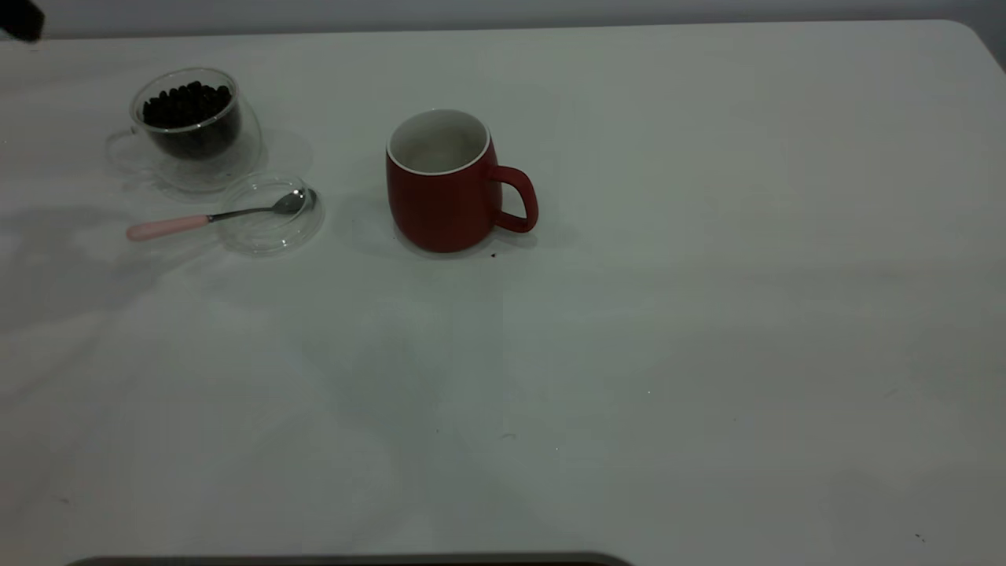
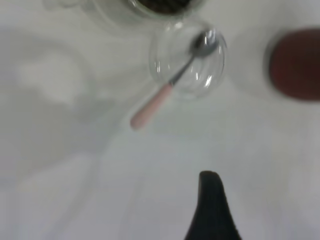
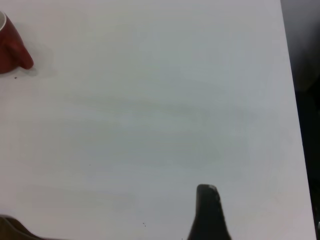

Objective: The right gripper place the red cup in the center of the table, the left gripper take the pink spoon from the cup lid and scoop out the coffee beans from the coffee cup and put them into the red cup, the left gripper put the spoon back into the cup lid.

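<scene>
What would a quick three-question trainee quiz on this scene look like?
1. True or false: the spoon lies with its bowl in the lid.
2. What is inside the red cup? A) beans B) nothing C) the spoon
3. Fill in: the coffee beans sit in the ____ cup.

Key: 1 true. 2 B, its white inside shows bare. 3 glass.

The left gripper hangs above the table short of the spoon; the right gripper is off to the red cup's side.
</scene>
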Robot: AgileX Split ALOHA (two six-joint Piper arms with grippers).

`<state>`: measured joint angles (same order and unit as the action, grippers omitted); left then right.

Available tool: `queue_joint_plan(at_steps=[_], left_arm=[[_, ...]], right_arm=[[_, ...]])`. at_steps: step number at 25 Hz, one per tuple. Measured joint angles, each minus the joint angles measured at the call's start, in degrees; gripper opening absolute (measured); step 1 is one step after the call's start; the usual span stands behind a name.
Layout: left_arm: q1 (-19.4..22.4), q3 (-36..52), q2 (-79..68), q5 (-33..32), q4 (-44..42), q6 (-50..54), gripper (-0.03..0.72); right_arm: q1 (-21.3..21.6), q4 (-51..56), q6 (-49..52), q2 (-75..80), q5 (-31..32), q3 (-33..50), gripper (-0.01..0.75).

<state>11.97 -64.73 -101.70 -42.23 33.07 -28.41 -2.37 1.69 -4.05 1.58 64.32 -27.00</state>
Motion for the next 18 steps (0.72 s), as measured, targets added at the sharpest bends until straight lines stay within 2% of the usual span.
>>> queue_joint_plan(at_steps=[3, 7, 13, 18], left_arm=[[-4.8, -0.3, 5.8, -2.9, -11.5, 11.8, 0.594], [-8.1, -0.3, 12.9, -9.4, -22.2, 21.9, 0.594], [-8.9, -0.3, 21.8, -24.4, -27.9, 25.1, 0.594], [-8.9, 0.2, 28.1, -24.8, -28.2, 27.8, 0.594]], right_arm=[[0.0, 0.0, 0.0, 0.0, 0.0, 0.0, 0.586], [0.0, 0.0, 0.0, 0.0, 0.0, 0.0, 0.586], [0.0, 0.0, 0.0, 0.0, 0.0, 0.0, 0.586], [0.0, 0.0, 0.0, 0.0, 0.0, 0.0, 0.586]])
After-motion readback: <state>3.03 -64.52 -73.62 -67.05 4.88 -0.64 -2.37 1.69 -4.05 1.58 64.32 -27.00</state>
